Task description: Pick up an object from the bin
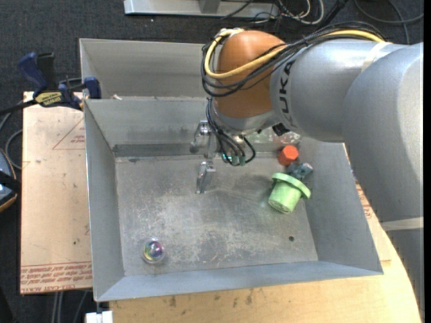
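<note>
**Gripper low over bare bin floor, grip state unclear**

Camera view: the arm [350,93] comes in from the right, with an orange cover [246,69] and yellow and black cables [225,42] at the wrist. The gripper [204,179] hangs over a bare patch of the grey bin [101,180] floor, upper middle, near the back wall. Cannot tell whether it is released or clenched.

Nearest things lie to its right in the view, well apart from it. A green spool-shaped piece [286,192] lies tilted on its side. A small grey-blue piece [301,171] sits just above it, and an orange-red cap [289,155] above that. A glassy ball [153,251] sits alone near the front left corner.
</note>
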Tool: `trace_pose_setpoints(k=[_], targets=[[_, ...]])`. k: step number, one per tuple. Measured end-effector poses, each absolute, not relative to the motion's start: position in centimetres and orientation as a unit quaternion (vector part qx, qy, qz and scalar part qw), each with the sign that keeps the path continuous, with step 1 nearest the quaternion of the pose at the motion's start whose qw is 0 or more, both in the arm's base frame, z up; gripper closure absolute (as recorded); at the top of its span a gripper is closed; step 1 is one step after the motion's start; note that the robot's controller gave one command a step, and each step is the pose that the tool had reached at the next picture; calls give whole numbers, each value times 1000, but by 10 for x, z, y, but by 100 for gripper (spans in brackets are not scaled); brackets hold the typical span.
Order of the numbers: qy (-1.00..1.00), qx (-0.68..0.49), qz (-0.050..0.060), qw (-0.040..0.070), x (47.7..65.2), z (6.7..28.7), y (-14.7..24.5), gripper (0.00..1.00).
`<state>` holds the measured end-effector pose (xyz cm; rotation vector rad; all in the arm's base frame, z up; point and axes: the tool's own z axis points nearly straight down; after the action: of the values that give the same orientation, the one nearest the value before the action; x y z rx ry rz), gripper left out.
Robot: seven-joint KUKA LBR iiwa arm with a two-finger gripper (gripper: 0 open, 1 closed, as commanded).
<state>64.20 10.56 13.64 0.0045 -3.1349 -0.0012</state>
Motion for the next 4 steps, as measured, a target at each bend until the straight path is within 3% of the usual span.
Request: trace_pose_setpoints(k=[1, 2, 3, 4], targets=[[-997, -72, -1, -4, 653, 191, 68, 0], [-979, -205, 1, 2, 550, 185, 13, 0], [-969, -248, 1, 1, 607, 94, -47, 0], [-969, -246, -3, -3, 598, 75, -107, 0]])
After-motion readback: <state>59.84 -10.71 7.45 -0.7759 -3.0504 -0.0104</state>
